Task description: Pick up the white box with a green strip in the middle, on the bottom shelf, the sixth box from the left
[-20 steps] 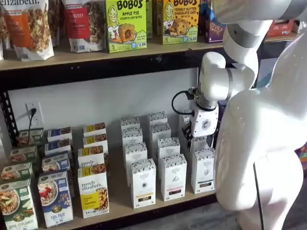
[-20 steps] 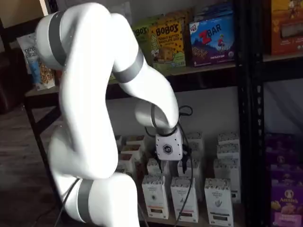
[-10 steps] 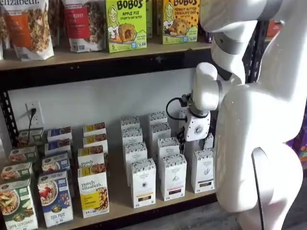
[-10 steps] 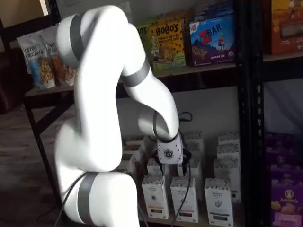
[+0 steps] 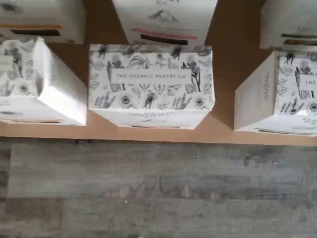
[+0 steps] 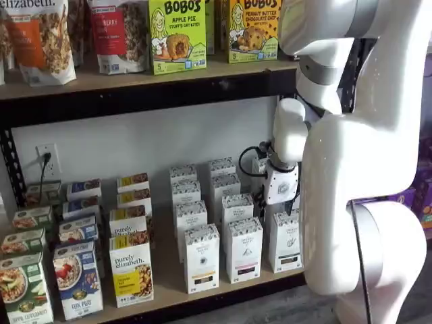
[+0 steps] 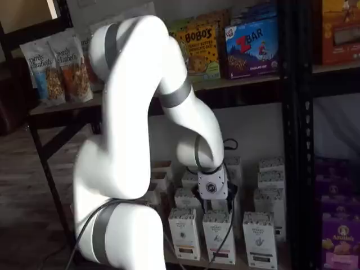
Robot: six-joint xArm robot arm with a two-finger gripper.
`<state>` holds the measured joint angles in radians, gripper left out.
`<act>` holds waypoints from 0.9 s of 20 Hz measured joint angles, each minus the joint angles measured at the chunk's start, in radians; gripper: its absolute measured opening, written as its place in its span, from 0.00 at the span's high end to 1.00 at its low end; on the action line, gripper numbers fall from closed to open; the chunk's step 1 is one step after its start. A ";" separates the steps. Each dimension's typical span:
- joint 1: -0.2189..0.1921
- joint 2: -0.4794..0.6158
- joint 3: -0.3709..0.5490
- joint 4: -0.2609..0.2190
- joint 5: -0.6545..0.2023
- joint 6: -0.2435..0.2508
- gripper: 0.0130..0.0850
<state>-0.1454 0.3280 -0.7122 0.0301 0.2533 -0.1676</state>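
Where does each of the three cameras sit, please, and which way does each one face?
Wrist view: on the wrist, looking down on an Organic Pantry Co box top at the bottom shelf edge; no robot part shows.
Shelf view: in front, facing the shelves; the arm fills its right side.
Shelf view: in front at an angle; the arm fills its middle.
Both shelf views share the white box and Bobo's boxes.

Bobo's boxes and granola bags line the upper shelf; an outlet holds a plug.

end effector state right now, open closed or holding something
End effector: open and empty. Its white body and dark, spread fingers show above the white box.
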 joint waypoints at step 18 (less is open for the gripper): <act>-0.106 0.304 -0.290 0.016 0.001 -0.122 0.00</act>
<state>-0.2517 0.6317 -1.0025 0.0457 0.2539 -0.2899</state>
